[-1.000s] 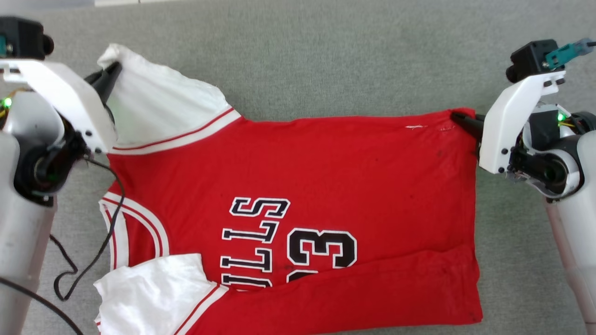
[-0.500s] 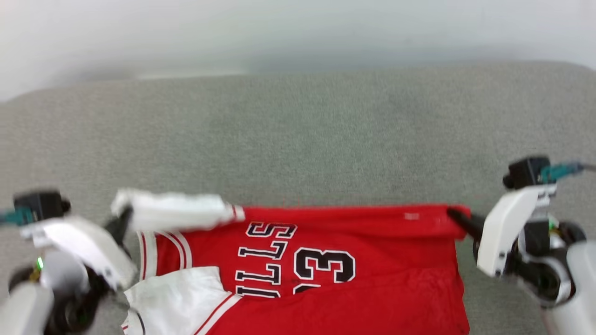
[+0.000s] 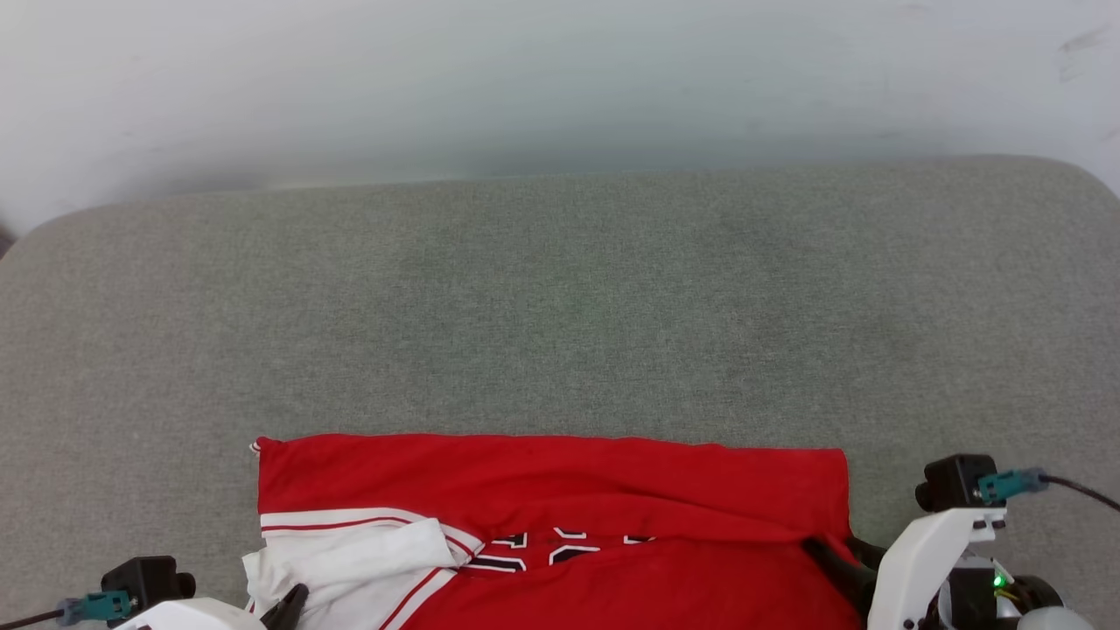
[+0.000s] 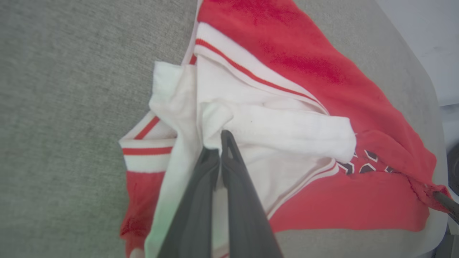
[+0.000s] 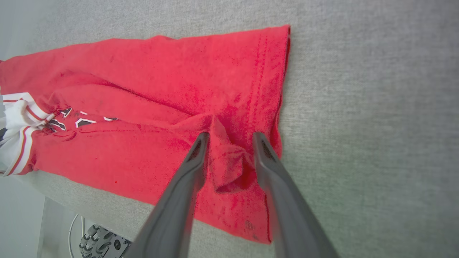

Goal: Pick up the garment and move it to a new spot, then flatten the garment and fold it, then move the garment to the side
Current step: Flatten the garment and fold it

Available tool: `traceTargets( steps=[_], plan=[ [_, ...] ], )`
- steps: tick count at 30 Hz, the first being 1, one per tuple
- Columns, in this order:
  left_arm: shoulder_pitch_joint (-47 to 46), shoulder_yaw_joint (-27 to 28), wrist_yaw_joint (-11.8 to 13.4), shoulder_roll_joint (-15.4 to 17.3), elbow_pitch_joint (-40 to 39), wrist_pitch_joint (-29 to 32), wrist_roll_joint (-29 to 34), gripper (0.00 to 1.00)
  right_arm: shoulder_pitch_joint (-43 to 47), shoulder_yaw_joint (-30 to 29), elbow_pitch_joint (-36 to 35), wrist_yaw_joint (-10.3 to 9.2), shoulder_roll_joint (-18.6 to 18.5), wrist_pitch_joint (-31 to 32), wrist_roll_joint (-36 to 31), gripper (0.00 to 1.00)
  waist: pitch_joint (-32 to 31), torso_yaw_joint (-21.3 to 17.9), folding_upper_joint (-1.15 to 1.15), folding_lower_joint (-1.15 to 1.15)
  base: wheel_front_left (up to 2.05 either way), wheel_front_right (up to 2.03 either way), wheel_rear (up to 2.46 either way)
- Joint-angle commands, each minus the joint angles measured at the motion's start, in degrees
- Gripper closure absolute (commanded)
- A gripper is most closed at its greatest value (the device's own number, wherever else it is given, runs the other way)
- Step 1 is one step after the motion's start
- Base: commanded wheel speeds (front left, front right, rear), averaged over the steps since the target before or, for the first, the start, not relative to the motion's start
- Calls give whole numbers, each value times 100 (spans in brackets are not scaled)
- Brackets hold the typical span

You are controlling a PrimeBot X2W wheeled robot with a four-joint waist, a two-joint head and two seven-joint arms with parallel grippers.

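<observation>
At the near left of the counter, the left jaws are seen clenched, their two dark fingers pressed together with a fold of the white sleeve pinched at the tips. The garment is laid along the counter's near edge, folded over on itself lengthwise. At the counter's near right, the right jaws are held apart; a bunched corner of the red hem stands between the fingers, loose rather than squeezed. Whether the hem touches both fingers cannot be told. In the head view the garment's nearer part is cut off by the bottom edge, and the left fingers are cut off there to a dark tip. The black lettering is mostly covered by a red fold and cannot be read
</observation>
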Motion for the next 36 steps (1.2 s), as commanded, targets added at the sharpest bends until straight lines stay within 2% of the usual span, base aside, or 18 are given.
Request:
traceTargets(
  steps=[1,6,10,14,18,22,29,36],
  plan=[
    [16,13,-50,-45,11,-74,-8,0,95,-42,7,0,56,-113,-58,0,-33,1,0,1,0,0,0],
    [-46,39,-93,-106,35,-556,267,0,358,-56,-115,0,164,-559,-177,0,-209,-19,0,1,0,0,0],
    [-124,71,-100,-121,-159,-1136,657,0,457,-168,-538,0,186,-859,-174,0,-352,-52,0,1,0,0,0],
    [-261,93,-78,-213,-420,-1679,972,0,592,-613,-958,-1,223,-882,-157,0,-462,-21,0,1,0,0,0],
    [-379,-5,-13,-212,-656,-2080,1379,0,718,-1102,-1232,0,138,-562,-320,0,-509,36,0,1,0,0,0],
    [-529,-124,186,-135,-956,-2502,2036,0,769,-1382,-1419,0,124,-117,-518,0,-455,104,0,1,0,0,0],
    [-753,-395,451,-227,-1398,-2812,2846,0,563,-1373,-1314,0,96,515,-634,0,-67,377,0,1,0,0,0],
    [-1047,-574,435,-374,-1470,-2872,3099,0,420,-1190,-773,0,195,572,-531,0,364,742,0,1,0,0,0]
  ],
)
